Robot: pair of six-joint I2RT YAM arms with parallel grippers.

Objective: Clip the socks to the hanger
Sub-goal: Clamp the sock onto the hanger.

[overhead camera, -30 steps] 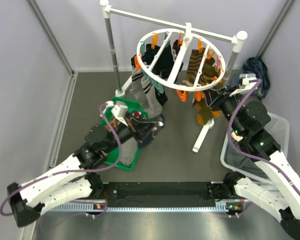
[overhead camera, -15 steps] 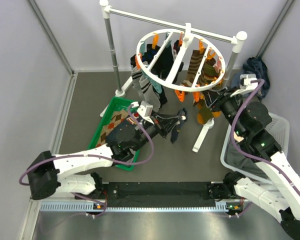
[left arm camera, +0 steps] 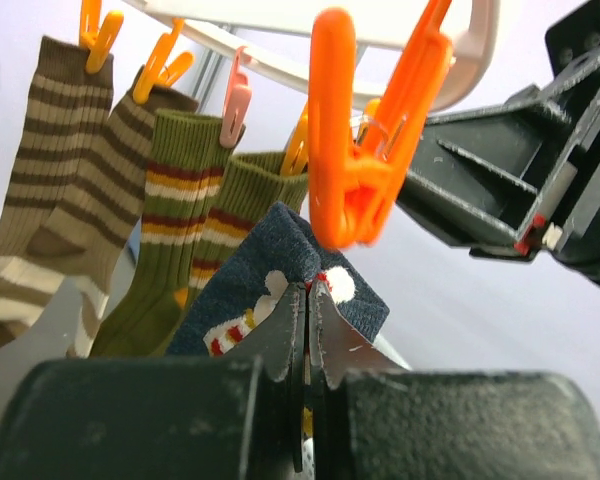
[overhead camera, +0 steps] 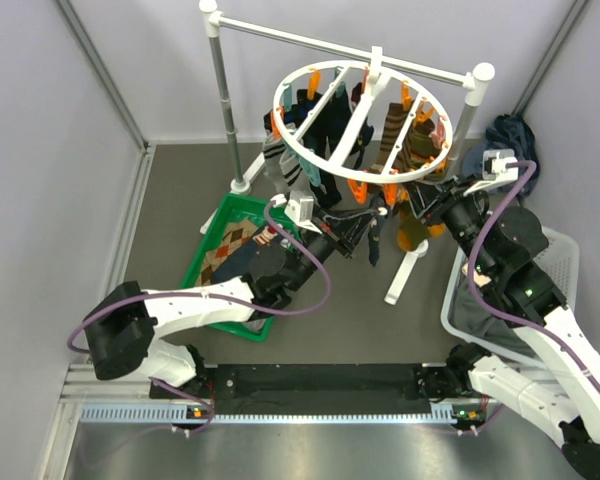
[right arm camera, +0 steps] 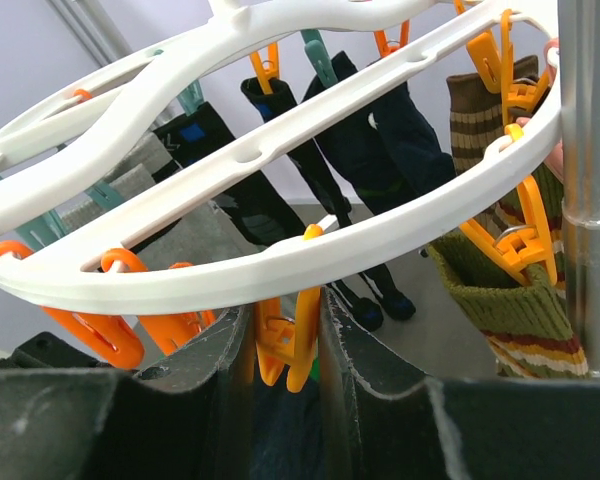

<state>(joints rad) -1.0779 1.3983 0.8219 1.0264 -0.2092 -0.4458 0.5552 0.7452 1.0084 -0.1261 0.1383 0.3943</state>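
- Left gripper point(left arm camera: 308, 290): jaws pressed together, pinching the top edge of a navy sock point(left arm camera: 265, 275), which sticks up just past the jaw tips
- Orange clip point(left arm camera: 355, 190) hangs just above those jaws
- Right gripper point(right arm camera: 286, 308): jaws pinch the clip from both sides, directly beneath the hanger point(right arm camera: 280, 270) ring

Hanger ring point(right arm camera: 280, 270): white plastic, smooth, semi-gloss.
Orange clip point(left arm camera: 352, 150): glossy moulded plastic.
Navy sock point(left arm camera: 280, 245): fine knit cloth, matt.
Olive striped sock point(left arm camera: 170, 240): ribbed knit, matt.
Stand pole point(right arm camera: 588, 150): grey metal, satin sheen.
Green tray point(overhead camera: 204, 240): shiny plastic.
Tabletop point(overhead camera: 170, 200): matt grey, faintly textured.
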